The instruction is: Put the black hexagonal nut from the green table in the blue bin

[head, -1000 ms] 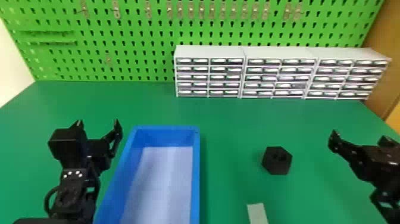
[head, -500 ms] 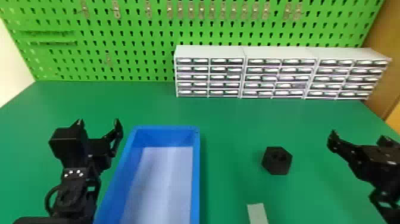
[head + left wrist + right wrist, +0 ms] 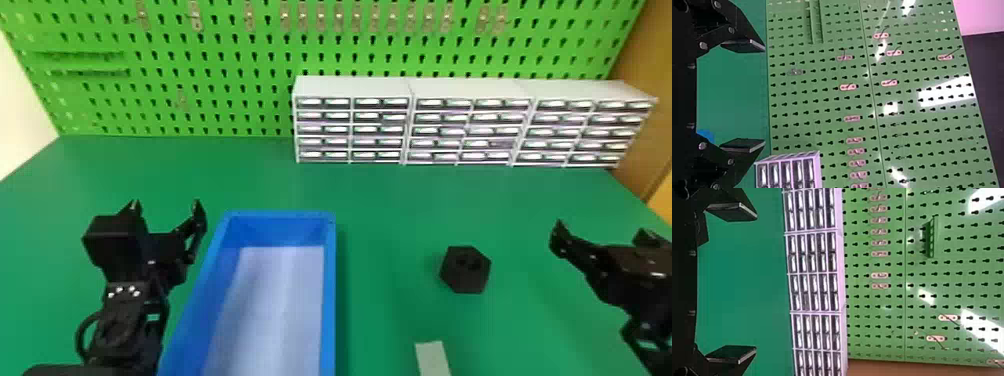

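On my head view the black hexagonal nut (image 3: 465, 270) sits on the green bench (image 3: 390, 215), right of the blue bin (image 3: 330, 300) and apart from it. Its outline is about as long as wide, so I can't pick a long axis; corners point roughly left and right, a flat side faces away from me. My left end effector (image 3: 166, 206) is spread beside the bin; my right end effector (image 3: 602, 230), also spread, is right of the nut.

The right gripper (image 3: 602, 231) has not moved since the first picture and is no closer to the black hexagonal nut (image 3: 465, 271).
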You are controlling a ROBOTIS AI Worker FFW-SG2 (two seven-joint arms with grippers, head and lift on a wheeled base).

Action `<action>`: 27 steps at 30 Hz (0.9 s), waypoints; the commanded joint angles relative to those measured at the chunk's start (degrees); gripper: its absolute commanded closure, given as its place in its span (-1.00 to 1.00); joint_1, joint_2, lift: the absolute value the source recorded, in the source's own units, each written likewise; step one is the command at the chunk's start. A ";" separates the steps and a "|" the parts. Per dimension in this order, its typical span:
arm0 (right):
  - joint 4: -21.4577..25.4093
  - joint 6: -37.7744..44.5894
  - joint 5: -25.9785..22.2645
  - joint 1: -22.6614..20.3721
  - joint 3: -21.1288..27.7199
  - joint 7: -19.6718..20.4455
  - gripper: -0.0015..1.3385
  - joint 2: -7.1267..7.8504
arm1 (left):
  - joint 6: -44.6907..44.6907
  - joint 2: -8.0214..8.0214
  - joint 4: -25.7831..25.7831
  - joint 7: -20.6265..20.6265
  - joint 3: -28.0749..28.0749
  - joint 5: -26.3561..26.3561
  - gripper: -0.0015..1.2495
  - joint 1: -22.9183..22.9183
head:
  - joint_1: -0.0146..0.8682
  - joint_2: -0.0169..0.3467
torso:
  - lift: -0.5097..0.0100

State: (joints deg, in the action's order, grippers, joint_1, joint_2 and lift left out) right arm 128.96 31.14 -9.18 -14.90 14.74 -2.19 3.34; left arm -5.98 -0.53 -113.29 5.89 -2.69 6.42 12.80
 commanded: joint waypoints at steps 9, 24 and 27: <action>0.06 2.79 -2.16 0.75 -0.07 0.00 -0.83 1.23 | 0.00 0.00 0.00 0.00 0.14 0.26 -0.35 0.03 | 0.52 -0.59 | 0.59; 2.17 16.41 -4.88 5.32 -0.51 -1.32 -0.83 6.24 | 0.00 0.00 0.00 0.00 0.23 0.18 -0.35 0.03 | 0.52 -0.59 | 0.59; 2.43 19.40 -4.79 6.20 0.02 -2.20 -0.83 6.24 | 0.00 0.00 0.00 0.00 0.31 0.18 -0.35 0.03 | 0.52 -0.59 | 0.59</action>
State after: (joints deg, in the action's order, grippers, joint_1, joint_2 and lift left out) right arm 131.01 46.80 -14.01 -9.87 14.26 -3.71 9.32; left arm -5.98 -0.53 -113.29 5.89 -2.45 6.59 12.84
